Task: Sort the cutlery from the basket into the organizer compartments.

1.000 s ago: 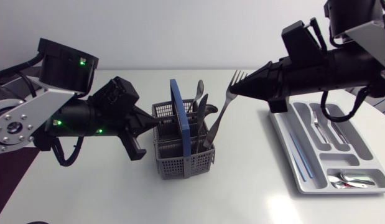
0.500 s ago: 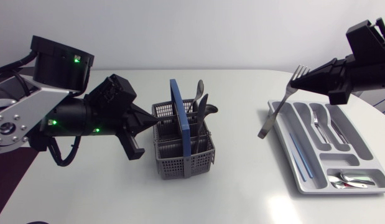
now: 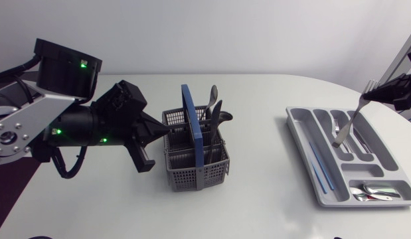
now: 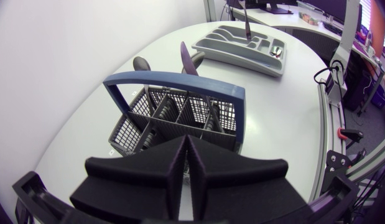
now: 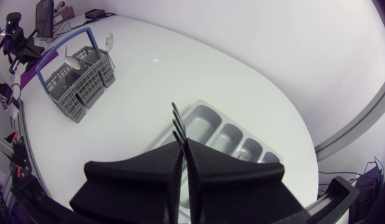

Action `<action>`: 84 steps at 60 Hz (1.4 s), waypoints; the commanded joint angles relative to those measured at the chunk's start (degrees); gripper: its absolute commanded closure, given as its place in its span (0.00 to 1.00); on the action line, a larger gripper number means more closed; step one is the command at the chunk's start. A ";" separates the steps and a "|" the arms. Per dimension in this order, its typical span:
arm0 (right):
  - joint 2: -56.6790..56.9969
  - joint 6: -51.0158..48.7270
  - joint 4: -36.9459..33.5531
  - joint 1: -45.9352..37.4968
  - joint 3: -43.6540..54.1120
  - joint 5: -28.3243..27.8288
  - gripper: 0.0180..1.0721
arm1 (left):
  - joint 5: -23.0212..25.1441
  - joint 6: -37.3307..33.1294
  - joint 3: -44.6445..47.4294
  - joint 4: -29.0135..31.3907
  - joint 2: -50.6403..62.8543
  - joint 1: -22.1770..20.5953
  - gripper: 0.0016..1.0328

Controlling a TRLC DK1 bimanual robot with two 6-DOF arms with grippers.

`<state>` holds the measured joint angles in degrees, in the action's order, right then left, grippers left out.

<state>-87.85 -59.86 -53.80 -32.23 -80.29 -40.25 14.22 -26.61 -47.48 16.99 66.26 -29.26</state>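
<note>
A white desk (image 3: 258, 199) seen from above. A grey plastic basket (image 3: 185, 176) with a blue handle (image 3: 192, 126) stands in the middle of it. Several pieces of cutlery (image 3: 214, 99) stand upright in its far right part, with their ends rising above the rim.

At the right side lies a grey organizer (image 3: 384, 159), its long side running from far left to near right. A thin blue stick (image 3: 319, 166) lies in its long left compartment, forks (image 3: 336, 125) lie in a middle one, and spoons (image 3: 374, 192) lie in the nearest one.

The right gripper (image 3: 378, 95) is at the far right edge, above the organizer, with its fingers pressed together on a fork (image 3: 354, 114) just below the prongs. The fork hangs at a slant. Its prongs point up and to the right, past the fingertips, and its handle slopes down to the left. The handle's end is over the middle compartments, and whether it touches them cannot be told.

The left gripper (image 3: 162, 131) is just left of the basket, pointing at it. Its fingers are fully closed with nothing between them.
</note>
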 commanded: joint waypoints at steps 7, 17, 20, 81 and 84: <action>-8.39 -6.68 -3.68 -4.77 -7.60 1.40 0.95 | -0.33 0.77 0.11 0.50 0.54 -0.63 0.94; -13.75 -8.00 -4.12 -6.36 -12.26 3.86 0.95 | -1.21 0.95 -0.06 0.50 1.24 -1.86 0.94; -14.98 -8.08 -4.21 -6.44 -13.49 4.39 0.95 | -1.39 0.86 -0.15 0.50 1.24 -1.95 0.94; -37.92 -1.84 3.62 -2.49 -23.77 11.69 0.95 | -2.97 1.30 -0.94 1.55 1.77 -3.62 0.94; -38.80 -0.17 5.11 -2.23 -24.47 11.77 0.94 | -2.97 1.30 -0.94 1.55 1.77 -3.53 0.94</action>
<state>-123.85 -61.10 -50.70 -34.50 -103.20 -30.15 11.46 -26.59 -47.62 18.13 67.33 -32.34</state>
